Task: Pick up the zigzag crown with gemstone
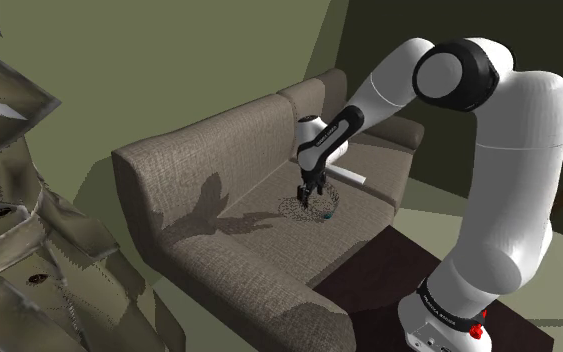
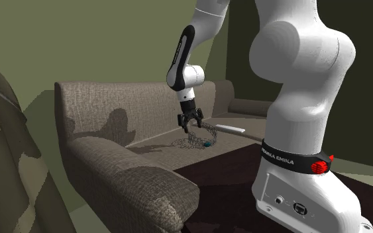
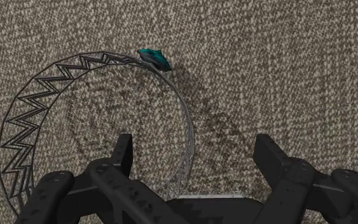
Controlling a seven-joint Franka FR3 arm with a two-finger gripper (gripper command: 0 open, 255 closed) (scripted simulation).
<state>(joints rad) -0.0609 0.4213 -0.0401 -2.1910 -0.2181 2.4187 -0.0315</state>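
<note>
Grey-brown sofa point(image 1: 219, 160): coarse woven cloth; the crown rests on its seat cushion, near the middle.
Crown point(image 1: 309, 208): thin dark wire ring with a zigzag band, lying flat on the cushion, points upward.
Gemstone point(image 1: 326, 212): teal, set on the crown's rim; in the shoulder view it sits at about 4 o'clock from the fingertips.
Gripper point(image 1: 312, 192): pointing straight down over the crown, fingers spread apart, clasping nothing.
Second exterior view: gripper point(image 2: 193, 124) hangs just above the crown point(image 2: 195, 141); the gemstone point(image 2: 207, 142) is again at roughly 4 o'clock from it.
Wrist view: the gripper point(image 3: 194, 145) straddles the right side of the crown point(image 3: 18, 137). One finger is inside the ring, the other outside, and the wire rim runs between them. I cannot tell whether either finger touches it.
Gemstone, wrist view point(image 3: 154, 58): on the rim's far side, beyond the fingers.
White flat strip point(image 1: 347, 177): on the cushion at about 2 o'clock from the crown in the shoulder view, apart from it.
Arm point(image 1: 509, 150): white, arched over from the stand at about 5 o'clock of the crown.
</note>
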